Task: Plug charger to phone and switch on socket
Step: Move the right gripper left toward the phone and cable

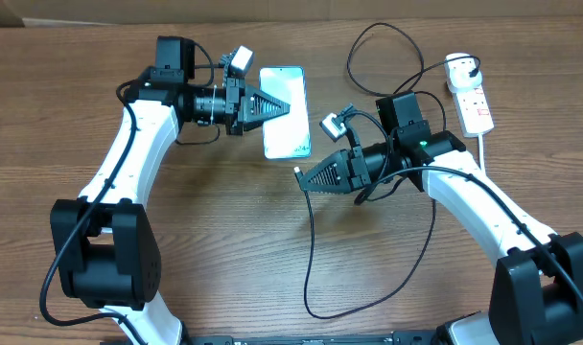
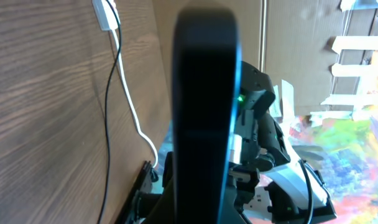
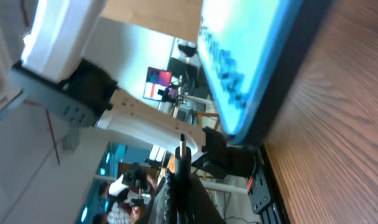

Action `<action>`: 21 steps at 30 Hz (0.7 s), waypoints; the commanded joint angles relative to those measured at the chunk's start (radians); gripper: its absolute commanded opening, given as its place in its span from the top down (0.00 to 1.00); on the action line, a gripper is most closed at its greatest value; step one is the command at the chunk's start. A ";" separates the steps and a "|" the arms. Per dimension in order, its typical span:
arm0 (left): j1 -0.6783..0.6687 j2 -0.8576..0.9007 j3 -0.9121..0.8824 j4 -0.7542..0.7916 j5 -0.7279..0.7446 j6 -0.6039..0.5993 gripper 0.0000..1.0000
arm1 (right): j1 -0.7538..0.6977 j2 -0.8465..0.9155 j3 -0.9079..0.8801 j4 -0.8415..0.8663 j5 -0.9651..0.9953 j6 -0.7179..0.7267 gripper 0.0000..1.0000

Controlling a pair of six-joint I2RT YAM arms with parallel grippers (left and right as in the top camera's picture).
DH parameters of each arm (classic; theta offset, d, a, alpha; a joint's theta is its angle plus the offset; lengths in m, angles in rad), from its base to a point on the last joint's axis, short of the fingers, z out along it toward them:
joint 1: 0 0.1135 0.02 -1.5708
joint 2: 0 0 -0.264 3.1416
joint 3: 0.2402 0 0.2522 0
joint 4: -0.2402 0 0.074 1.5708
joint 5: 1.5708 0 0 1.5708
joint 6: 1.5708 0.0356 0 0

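Note:
The phone [image 1: 285,113] has a light-blue screen and is held up above the table, near the centre. My left gripper [image 1: 280,105] is shut on its left long edge. In the left wrist view the phone's dark edge [image 2: 204,93] fills the middle, above the gripper [image 2: 201,208]. My right gripper [image 1: 306,176] is shut on the charger's black connector tip [image 1: 296,172], just below the phone's bottom end. In the right wrist view the tip [image 3: 183,144] sticks out of the shut fingers [image 3: 179,183], a short way from the phone [image 3: 257,56]. The white socket [image 1: 475,103] lies at the far right with the white plug [image 1: 459,67] in it.
The black charger cable [image 1: 311,259] loops from the plug across the back and down to the front of the table. The socket's thick white cord [image 1: 485,153] runs beside my right arm; it also shows in the left wrist view [image 2: 130,106]. The tabletop is brown wood.

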State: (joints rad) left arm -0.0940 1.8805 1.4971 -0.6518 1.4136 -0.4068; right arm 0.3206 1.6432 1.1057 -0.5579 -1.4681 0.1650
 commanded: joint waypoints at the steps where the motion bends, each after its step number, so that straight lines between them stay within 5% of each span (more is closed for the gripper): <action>1: 0.001 -0.003 0.008 0.054 0.021 -0.084 0.96 | -0.002 -0.018 0.002 0.034 0.035 0.113 0.96; 21: 0.001 -0.003 0.008 0.116 0.045 -0.147 0.96 | -0.002 -0.018 0.002 0.213 0.080 0.311 0.96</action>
State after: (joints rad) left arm -0.0940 1.8805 1.4971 -0.5449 1.4185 -0.5278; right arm 0.3206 1.6432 1.1057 -0.3584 -1.4014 0.4385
